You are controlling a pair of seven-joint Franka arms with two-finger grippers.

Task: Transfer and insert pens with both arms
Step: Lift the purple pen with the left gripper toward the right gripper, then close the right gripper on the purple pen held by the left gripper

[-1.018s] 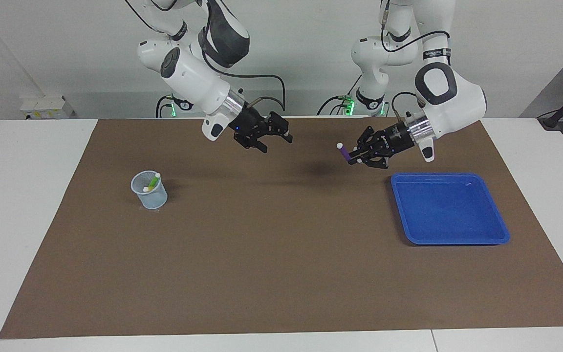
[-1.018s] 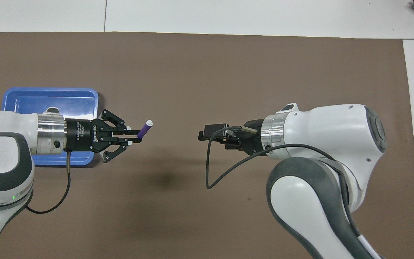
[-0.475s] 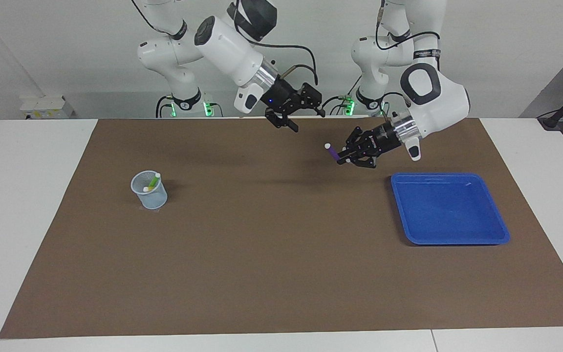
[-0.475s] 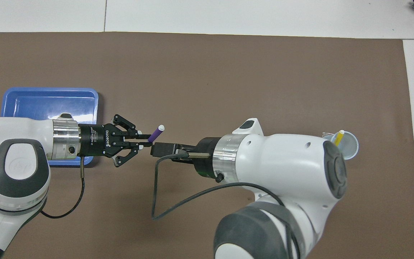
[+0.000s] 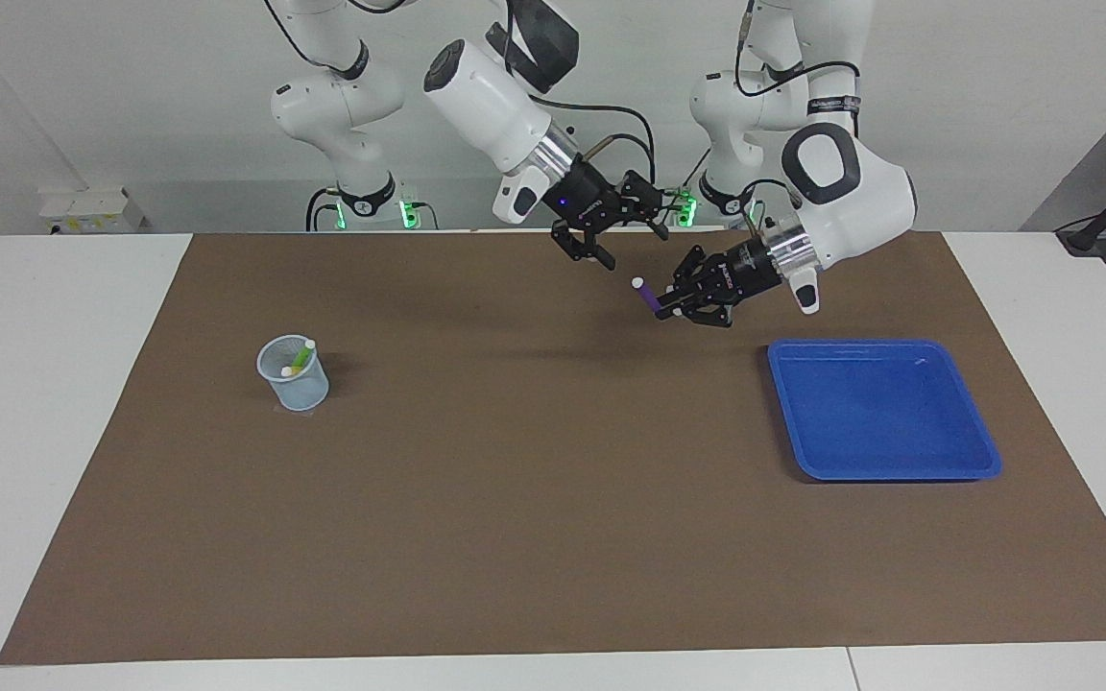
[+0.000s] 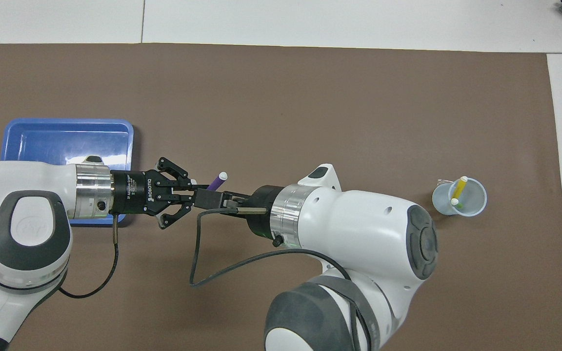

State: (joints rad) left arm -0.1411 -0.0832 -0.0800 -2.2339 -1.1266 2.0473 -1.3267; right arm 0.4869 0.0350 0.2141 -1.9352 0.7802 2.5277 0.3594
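Left gripper (image 5: 665,305) (image 6: 188,191): fingertips clamped on the purple pen (image 5: 645,296) (image 6: 216,181), held by its lower end, pale tip pointing up and tilted away from the gripper. It hangs in the air over the mat (image 5: 553,537) (image 6: 281,107), off the tray's (image 5: 985,461) (image 6: 12,131) corner that lies nearest the robots, toward the right arm's end.

Right gripper (image 5: 625,240) (image 6: 209,199): jaws apart, nothing in them. Facing view puts it above the pen with a clear gap, no contact. Overhead view has its tip overlapping the left gripper's fingers, just beside the pen's held end.

Tray: blue, sits flat on the mat at the left arm's end of the table. The left arm's wrist covers part of its near edge in the overhead view.

Cup (image 5: 293,373) (image 6: 459,197): pale, see-through, upright, well apart from the tray at the right arm's end. Yellow pen (image 6: 458,187) and green pen (image 5: 300,358) stand in it, leaning, pale tips up.

Both arms reach in toward the mid-table stretch between tray and cup, closer to the tray.
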